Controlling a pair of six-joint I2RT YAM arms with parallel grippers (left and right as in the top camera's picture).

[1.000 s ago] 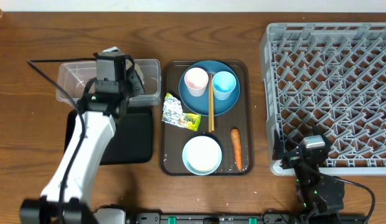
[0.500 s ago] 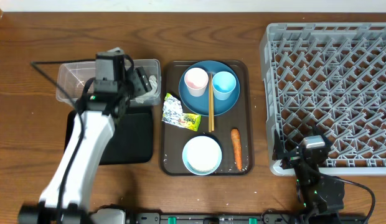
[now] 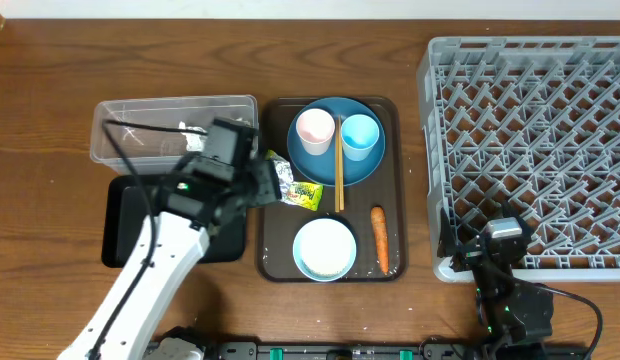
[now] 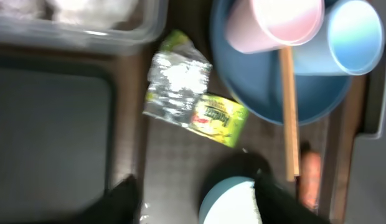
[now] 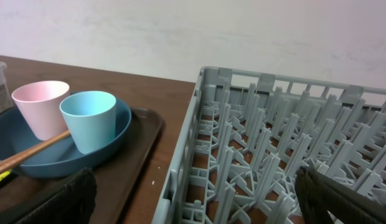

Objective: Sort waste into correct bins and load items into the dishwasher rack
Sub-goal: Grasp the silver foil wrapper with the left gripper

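- Our left end effector (image 4: 194, 186), spread and empty, hovers over the wrapper (image 4: 192, 101) at the brown tray's (image 3: 282, 222) left edge, centre-left of frame.
- We should descend straddling its middle, clear of the blue plate (image 3: 310, 168).
- Our right end effector (image 5: 196, 202) sits spread, empty, lower right.

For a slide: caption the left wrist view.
Left tool open near the crinkled wrapper, beside a blue plate bearing a pink cup and a blue cup.
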